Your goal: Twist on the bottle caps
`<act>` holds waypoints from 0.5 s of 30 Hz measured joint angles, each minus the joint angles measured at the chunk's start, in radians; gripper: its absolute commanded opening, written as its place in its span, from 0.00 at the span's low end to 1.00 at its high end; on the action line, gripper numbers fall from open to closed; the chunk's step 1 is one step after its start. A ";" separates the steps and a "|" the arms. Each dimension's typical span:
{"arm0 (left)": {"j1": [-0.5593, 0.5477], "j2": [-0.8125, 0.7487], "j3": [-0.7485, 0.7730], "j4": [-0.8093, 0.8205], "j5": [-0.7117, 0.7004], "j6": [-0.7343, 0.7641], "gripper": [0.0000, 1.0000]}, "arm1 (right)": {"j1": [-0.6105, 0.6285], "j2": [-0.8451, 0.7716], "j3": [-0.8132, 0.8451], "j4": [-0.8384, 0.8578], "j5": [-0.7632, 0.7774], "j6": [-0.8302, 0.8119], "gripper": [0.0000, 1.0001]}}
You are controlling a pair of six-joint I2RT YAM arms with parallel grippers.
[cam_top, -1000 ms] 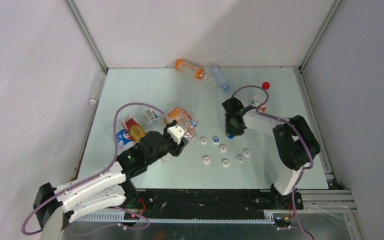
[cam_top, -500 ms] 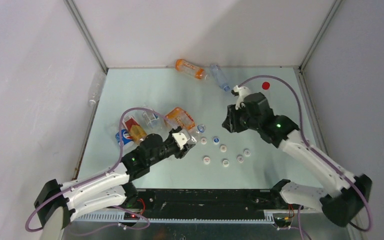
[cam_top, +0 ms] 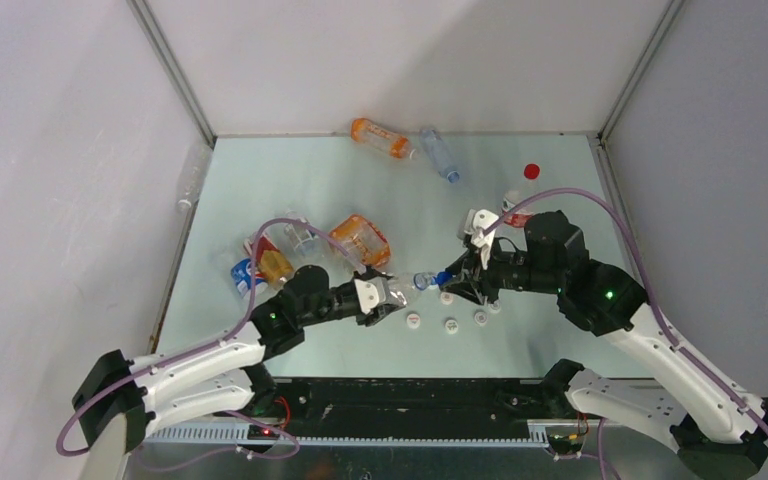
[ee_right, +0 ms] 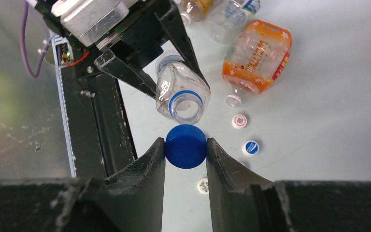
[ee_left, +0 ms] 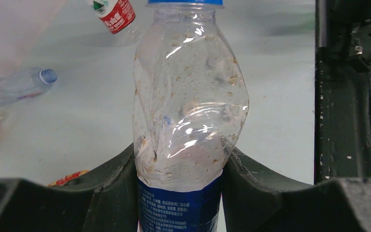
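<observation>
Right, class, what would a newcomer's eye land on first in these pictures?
Mid-table, the left gripper clamps a crumpled clear plastic bottle with a blue label, its open mouth aimed at the right gripper. That gripper pinches a round blue plastic cap just short of the mouth. Nearby, small white caps dot the table.

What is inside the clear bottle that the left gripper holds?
No liquid shows in the clear bottle, only specks and droplets on its crumpled wall. Its blue label and the left gripper cover the lower part.
</observation>
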 measured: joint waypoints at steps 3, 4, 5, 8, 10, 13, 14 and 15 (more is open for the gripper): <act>0.000 0.000 0.006 -0.006 0.048 0.017 0.41 | 0.005 0.001 0.000 -0.001 -0.052 -0.068 0.05; 0.000 0.000 0.009 -0.007 0.063 0.018 0.41 | 0.006 0.003 0.001 -0.002 -0.066 -0.085 0.05; 0.000 0.000 0.012 -0.007 0.075 0.019 0.41 | 0.008 0.006 0.003 -0.003 -0.079 -0.101 0.05; -0.002 -0.002 0.017 -0.010 0.103 0.019 0.41 | 0.024 0.024 0.006 -0.009 -0.101 -0.139 0.05; -0.005 -0.003 0.020 -0.015 0.114 0.020 0.41 | 0.041 0.040 0.006 -0.009 -0.110 -0.156 0.05; -0.007 -0.005 0.027 -0.032 0.127 0.022 0.41 | 0.064 0.061 0.006 -0.009 -0.113 -0.179 0.04; -0.007 -0.005 0.027 -0.037 0.127 0.023 0.41 | 0.068 0.063 0.006 -0.009 -0.114 -0.183 0.04; -0.007 -0.005 0.027 -0.039 0.129 0.023 0.41 | 0.071 0.065 0.006 -0.008 -0.113 -0.190 0.04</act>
